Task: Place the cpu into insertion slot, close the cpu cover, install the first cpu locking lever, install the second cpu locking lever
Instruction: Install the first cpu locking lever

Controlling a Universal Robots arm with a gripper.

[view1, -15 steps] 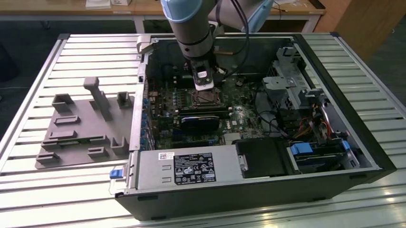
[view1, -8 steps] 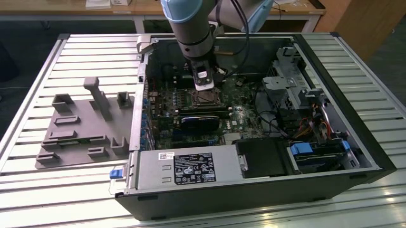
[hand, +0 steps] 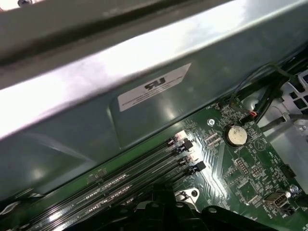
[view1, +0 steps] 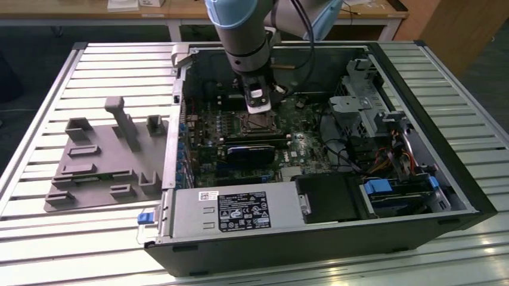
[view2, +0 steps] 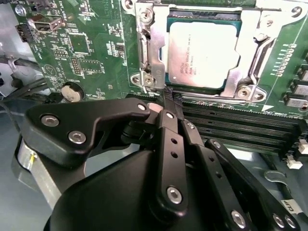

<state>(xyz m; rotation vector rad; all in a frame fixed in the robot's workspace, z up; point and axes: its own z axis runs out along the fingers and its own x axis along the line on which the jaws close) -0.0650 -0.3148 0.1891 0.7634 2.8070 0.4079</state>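
Note:
The cpu (view2: 202, 52), a pale silver square chip, lies in the insertion slot (view1: 256, 123) on the green board. The cpu cover (view2: 153, 48), a thin silver frame, lies flat over the chip's edges. In the second wrist view my gripper (view2: 168, 98) has its black fingers (view2: 168, 144) drawn together and is shut; the tips meet just at the socket's near corner. I cannot tell whether a thin lever is pinched there. In the exterior view the gripper (view1: 256, 111) hangs down at a slight tilt, right above the slot.
The open computer case (view1: 469, 196) lies on a slatted table (view1: 47, 107). Long black memory slots (view2: 240, 127) run beside the socket. A grey power supply (view1: 230, 211) is at the front, with cables and drive bays at the exterior view's right. A grey fixture (view1: 104, 161) lies on its left.

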